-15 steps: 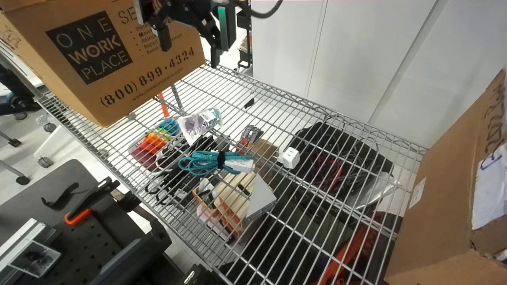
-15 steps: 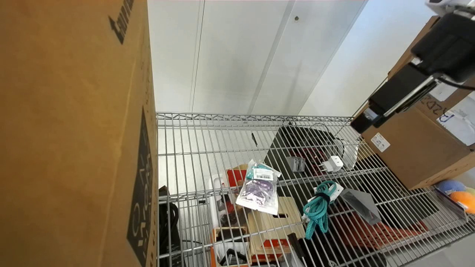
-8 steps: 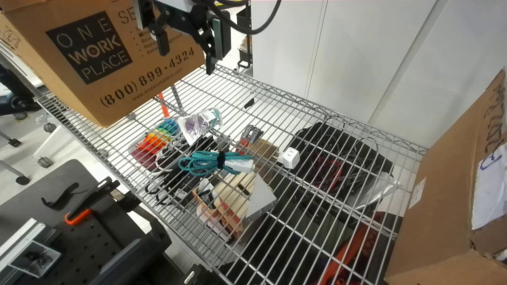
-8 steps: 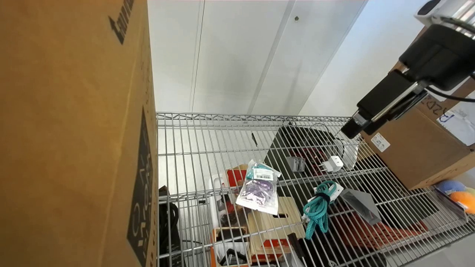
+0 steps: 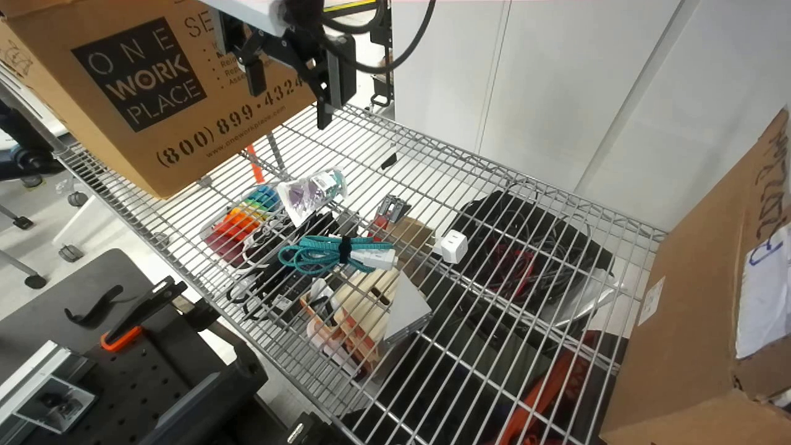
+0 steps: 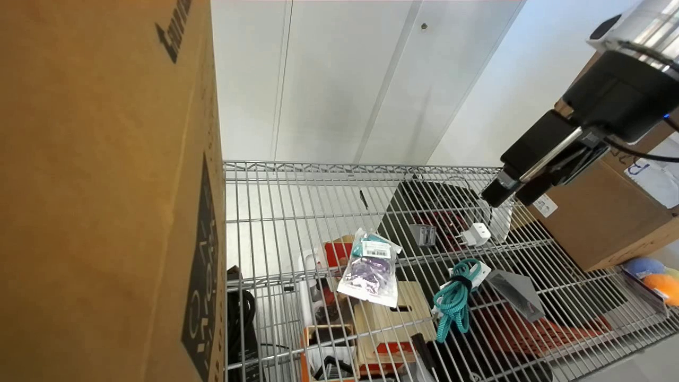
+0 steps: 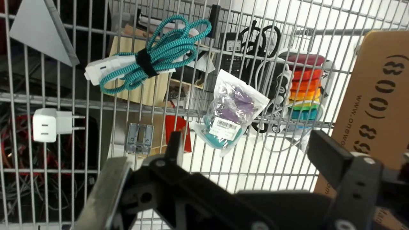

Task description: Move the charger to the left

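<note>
The jaws stand spread above a metal wire shelf [image 6: 318,167] bearing a looped, braided teal cable [image 7: 169,52].

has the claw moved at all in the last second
Yes. In an exterior view the claw has shifted downward in the picture, judged against the printed cardboard box, which stays put.
</note>
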You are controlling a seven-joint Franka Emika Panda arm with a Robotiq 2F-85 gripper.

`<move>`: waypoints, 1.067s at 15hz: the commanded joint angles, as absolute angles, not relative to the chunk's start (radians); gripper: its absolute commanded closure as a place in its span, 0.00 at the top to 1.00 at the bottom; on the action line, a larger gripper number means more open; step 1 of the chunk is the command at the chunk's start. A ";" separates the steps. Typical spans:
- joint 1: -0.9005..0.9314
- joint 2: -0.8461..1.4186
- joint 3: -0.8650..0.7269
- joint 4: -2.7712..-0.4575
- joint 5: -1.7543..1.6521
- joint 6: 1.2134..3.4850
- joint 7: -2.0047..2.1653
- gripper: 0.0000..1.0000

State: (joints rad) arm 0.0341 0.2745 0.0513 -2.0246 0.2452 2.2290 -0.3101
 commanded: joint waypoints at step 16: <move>0.042 0.403 0.047 -2.150 0.398 2.441 0.336 1.00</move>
